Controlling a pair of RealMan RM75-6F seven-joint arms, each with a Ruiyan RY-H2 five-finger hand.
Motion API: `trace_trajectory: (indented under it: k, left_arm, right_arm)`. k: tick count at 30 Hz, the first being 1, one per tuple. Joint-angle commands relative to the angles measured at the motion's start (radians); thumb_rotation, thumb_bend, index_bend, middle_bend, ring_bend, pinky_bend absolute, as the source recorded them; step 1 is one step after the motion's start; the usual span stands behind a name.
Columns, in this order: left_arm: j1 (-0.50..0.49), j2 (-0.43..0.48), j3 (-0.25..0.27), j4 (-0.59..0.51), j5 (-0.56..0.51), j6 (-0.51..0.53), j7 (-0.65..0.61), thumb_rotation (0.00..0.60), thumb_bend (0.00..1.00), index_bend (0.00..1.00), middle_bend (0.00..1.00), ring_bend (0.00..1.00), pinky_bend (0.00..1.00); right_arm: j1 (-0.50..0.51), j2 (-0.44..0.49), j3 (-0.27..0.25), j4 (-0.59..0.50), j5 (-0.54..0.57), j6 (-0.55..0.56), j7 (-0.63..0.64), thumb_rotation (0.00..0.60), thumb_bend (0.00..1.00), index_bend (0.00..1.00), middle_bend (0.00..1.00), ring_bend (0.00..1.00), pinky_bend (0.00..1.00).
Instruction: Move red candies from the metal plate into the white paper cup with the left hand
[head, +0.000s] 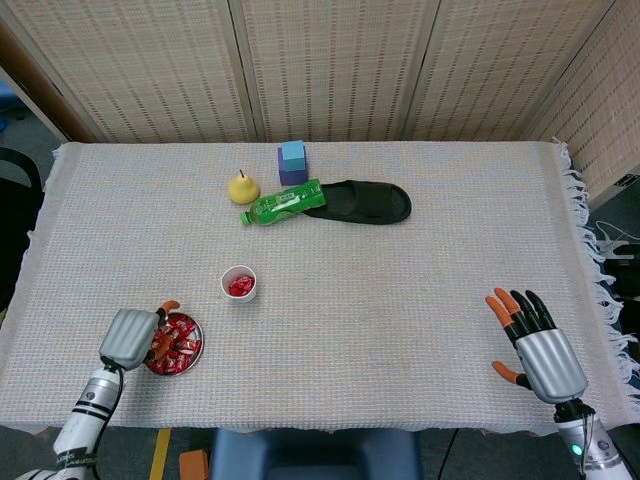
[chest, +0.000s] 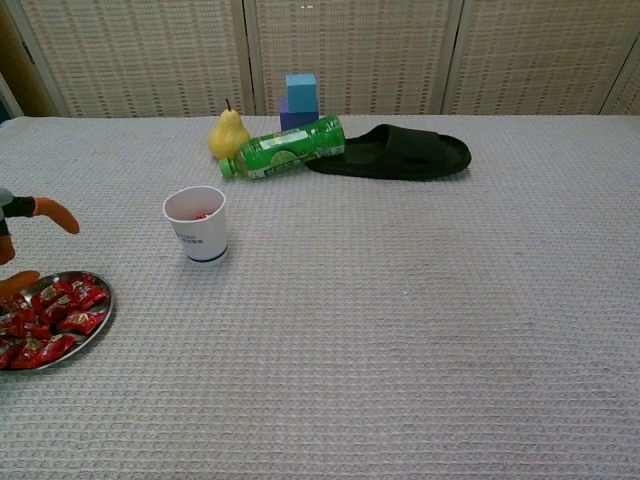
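Left hand (head: 131, 338) hovers empty, fingers apart, right at the left rim of the metal plate (head: 192, 358) near the table's front-left corner, red candies (head: 178, 342) just to its right, white paper cup (head: 239, 283) beyond, right hand (head: 540, 352) far off.

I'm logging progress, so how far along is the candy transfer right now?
Partly done: the white paper cup already has red candy inside. In hand: the left robot hand is over the metal plate, apparently holding nothing, fingers apart. Left: many red candies remain on the plate. The right robot hand rests open.
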Motion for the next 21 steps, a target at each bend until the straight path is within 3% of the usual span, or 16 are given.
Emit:
trace_trajectory:
  k: [1, 7, 21]
  left_arm:
    - [0.032, 0.011, 0.029, 0.0, 0.021, 0.014, -0.023, 0.6, 0.4, 0.23, 1.0, 1.0, 1.0]
    - [0.075, 0.012, 0.062, 0.008, 0.057, 0.03, -0.034, 0.6, 0.4, 0.24, 1.0, 1.0, 1.0]
    - [0.115, -0.026, 0.058, 0.066, 0.023, -0.002, -0.001, 0.6, 0.39, 0.28, 1.0, 1.0, 1.0]
  right_arm:
    - [0.003, -0.001, -0.003, 0.0, -0.003, -0.006, -0.002, 0.6, 0.06, 0.0, 0.0, 0.0, 0.0]
    - [0.002, -0.003, -0.012, -0.002, -0.019, -0.005, -0.007, 0.6, 0.06, 0.0, 0.0, 0.0, 0.0]
    - [-0.008, 0.001, -0.026, -0.005, -0.061, 0.03, -0.007, 0.6, 0.06, 0.0, 0.0, 0.0, 0.0]
